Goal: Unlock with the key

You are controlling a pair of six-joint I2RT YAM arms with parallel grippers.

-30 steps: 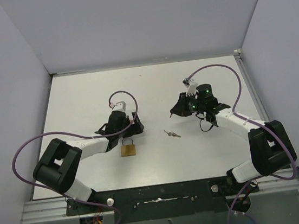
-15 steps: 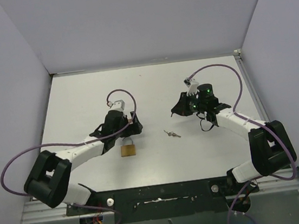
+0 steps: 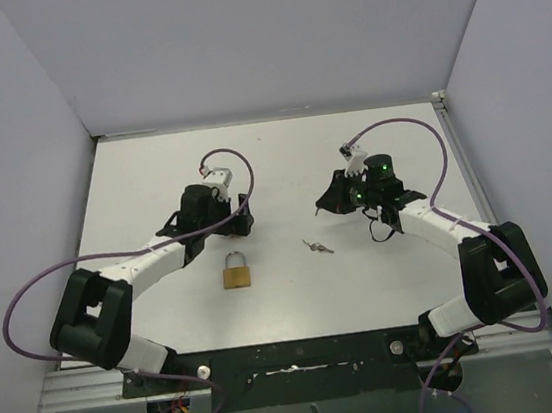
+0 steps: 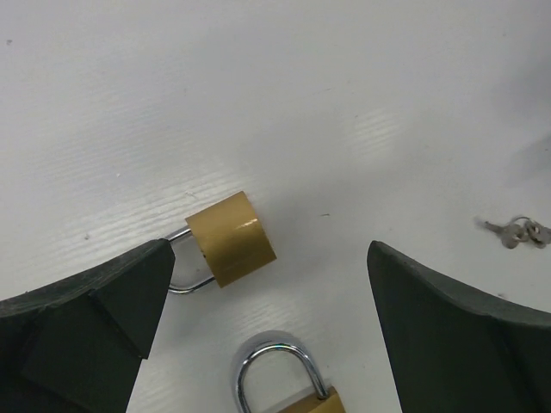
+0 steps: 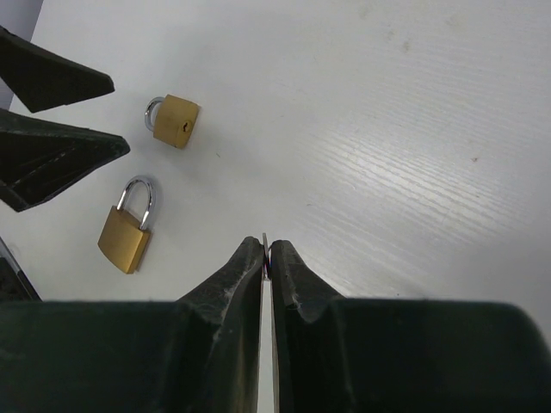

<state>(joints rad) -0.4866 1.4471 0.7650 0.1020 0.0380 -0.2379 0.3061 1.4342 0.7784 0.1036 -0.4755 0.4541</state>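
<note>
Two brass padlocks lie on the white table. The larger padlock [image 3: 236,270] [image 4: 288,383] [image 5: 127,227] lies flat with its shackle pointing away from the arms. The smaller padlock [image 4: 231,238] [image 5: 176,120] lies on its side with its keyhole showing; the top view hides it under the left arm. My left gripper [image 3: 219,219] [image 4: 269,258] hangs open over both locks, holding nothing. My right gripper [image 3: 325,202] [image 5: 265,248] is shut on a thin key blade [image 5: 264,242], up off the table to the right of the locks.
A small bunch of spare keys [image 3: 316,247] [image 4: 516,231] lies on the table between the two arms. Grey walls close in the table on three sides. Purple cables loop over both arms.
My left arm has drawn back toward the far side, uncovering the larger padlock; its jaws stay open. The right arm and the padlock have not moved.
</note>
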